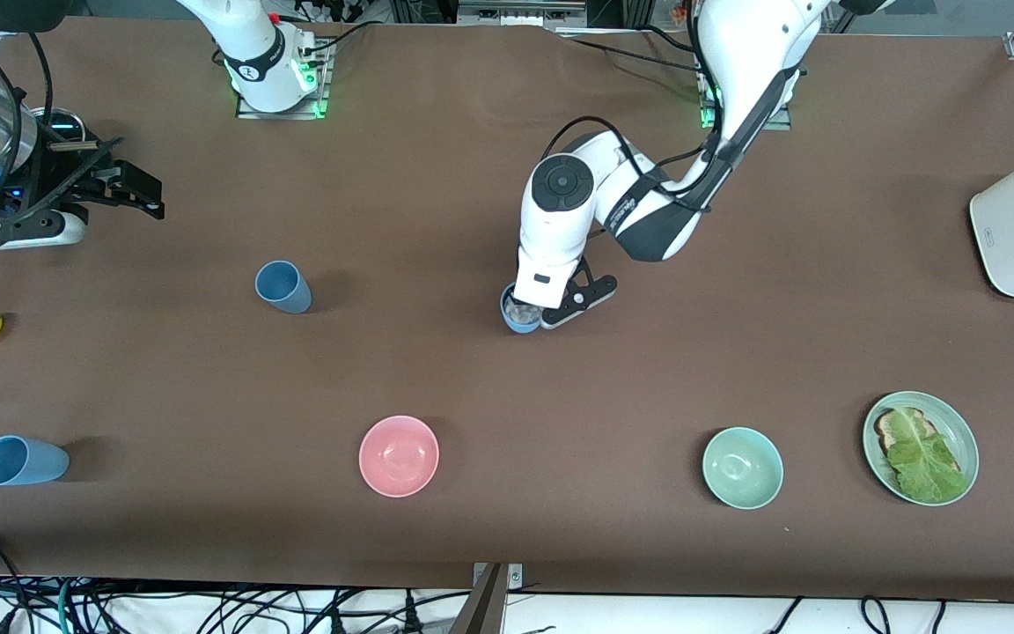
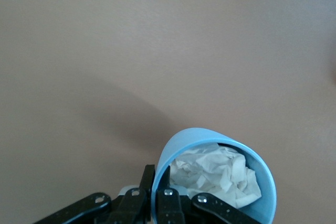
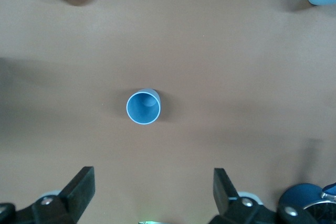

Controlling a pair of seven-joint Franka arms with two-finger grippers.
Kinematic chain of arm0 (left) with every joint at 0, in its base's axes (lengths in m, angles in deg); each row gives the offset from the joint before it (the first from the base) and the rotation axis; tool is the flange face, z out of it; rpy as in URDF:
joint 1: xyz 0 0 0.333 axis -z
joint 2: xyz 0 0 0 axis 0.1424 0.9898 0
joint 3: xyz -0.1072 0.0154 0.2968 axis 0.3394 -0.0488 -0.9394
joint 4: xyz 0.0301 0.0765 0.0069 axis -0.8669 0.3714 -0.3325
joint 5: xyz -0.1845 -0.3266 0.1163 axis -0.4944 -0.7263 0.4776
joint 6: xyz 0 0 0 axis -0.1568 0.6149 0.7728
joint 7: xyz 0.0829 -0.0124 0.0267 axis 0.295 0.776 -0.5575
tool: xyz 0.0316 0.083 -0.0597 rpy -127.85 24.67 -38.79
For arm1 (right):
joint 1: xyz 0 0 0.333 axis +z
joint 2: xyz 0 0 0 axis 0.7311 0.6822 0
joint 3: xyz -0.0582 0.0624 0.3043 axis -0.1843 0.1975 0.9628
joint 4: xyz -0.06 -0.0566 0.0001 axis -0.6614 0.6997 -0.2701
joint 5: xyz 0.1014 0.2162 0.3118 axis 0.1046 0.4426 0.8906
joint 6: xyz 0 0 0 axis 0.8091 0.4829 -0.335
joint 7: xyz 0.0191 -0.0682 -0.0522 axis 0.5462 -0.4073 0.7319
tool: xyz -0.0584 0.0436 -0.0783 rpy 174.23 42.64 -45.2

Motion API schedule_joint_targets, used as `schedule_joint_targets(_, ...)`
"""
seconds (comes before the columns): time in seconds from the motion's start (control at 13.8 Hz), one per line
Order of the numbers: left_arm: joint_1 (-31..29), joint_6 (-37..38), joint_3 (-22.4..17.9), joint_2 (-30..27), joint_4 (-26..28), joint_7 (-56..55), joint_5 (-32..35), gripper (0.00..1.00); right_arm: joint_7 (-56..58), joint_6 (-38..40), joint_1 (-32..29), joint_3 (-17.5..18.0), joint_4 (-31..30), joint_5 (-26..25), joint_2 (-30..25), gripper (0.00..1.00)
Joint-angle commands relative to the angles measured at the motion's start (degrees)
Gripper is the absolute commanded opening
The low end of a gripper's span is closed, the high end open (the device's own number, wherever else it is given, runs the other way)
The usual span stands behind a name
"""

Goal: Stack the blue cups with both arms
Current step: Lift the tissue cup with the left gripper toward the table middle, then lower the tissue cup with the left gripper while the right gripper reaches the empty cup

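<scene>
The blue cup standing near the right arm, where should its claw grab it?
Grip the upright blue cup by its rim, coming straight down from above, one finger inside and one outside. Its mouth faces up, and the open right claw hangs above the table near it.

A light blue cup (image 2: 265,182) sits clamped at its rim by the black fingers (image 2: 169,203) of the left gripper (image 2: 168,205), its open mouth showing. Crumpled white paper (image 2: 218,174) fills it (nearly to the brim). Bare brown table (image 2: 157,40) lies around it, with a soft shadow (image 2: 121,114) beside the cup.
</scene>
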Motion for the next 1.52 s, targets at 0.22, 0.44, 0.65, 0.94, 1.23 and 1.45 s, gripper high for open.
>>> schedule_joint_targets(0.22,2.25,-3.55,-0.86,4.35,-2.62,-4.44,4.16,0.00,0.93,0.03,-0.30,0.26,0.16,-0.63,-0.52,1.00)
schedule_joint_targets(0.44,2.25,-3.64,-0.86,5.14,-2.62,-6.20,6.01,0.00,1.19,0.12,-0.30,0.17,0.16,-0.63,-0.43,1.00)
schedule_joint_targets(0.65,2.25,-3.64,-0.86,4.97,-2.71,-5.50,6.19,0.02,1.19,0.20,-0.30,0.17,-0.02,-0.63,-0.35,1.00)
schedule_joint_targets(0.94,2.16,-3.64,-0.86,4.88,-2.71,-5.49,8.29,0.43,1.19,-1.28,-0.39,0.08,-1.85,-0.54,-0.08,1.00)
schedule_joint_targets(1.23,2.16,-3.73,-0.86,4.88,-2.62,-5.32,9.18,0.74,1.89,-6.99,-0.39,0.00,-5.90,-0.45,0.27,1.00)
schedule_joint_targets(1.45,1.99,-3.73,-0.77,4.62,-2.62,-5.23,10.75,0.88,1.89,-13.66,-0.39,0.00,-11.25,-0.45,0.53,1.00)
